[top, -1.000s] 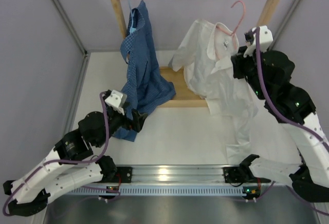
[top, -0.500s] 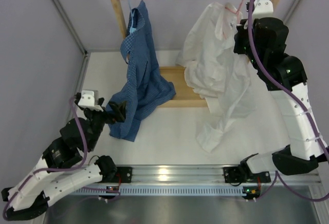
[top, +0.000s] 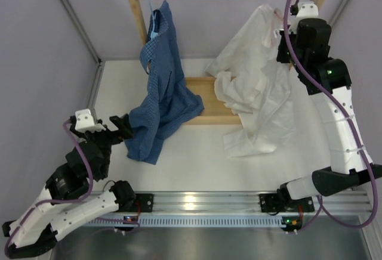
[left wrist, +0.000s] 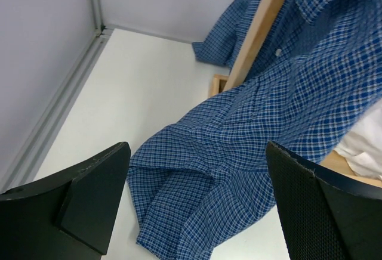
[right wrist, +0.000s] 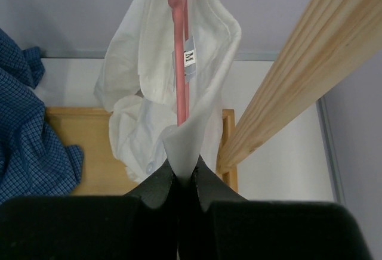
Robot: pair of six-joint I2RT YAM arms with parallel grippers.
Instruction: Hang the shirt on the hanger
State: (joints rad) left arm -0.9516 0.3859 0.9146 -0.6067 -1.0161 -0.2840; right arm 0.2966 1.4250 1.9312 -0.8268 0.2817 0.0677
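Right pincer (right wrist: pixel 184 179) clamps hanger (right wrist: pixel 179 63) and shirt (right wrist: pixel 140 69) beside wooden rail (right wrist: pixel 298 75).

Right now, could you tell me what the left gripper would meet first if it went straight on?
Most likely the blue checked shirt: its lower folds lie straight ahead of the open jaws of the left gripper, though depth is unclear.

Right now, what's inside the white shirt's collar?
Part of the pink hanger, beside an M size tag. Its triangular frame is covered by the white shirt; the right claw pinches cloth there.
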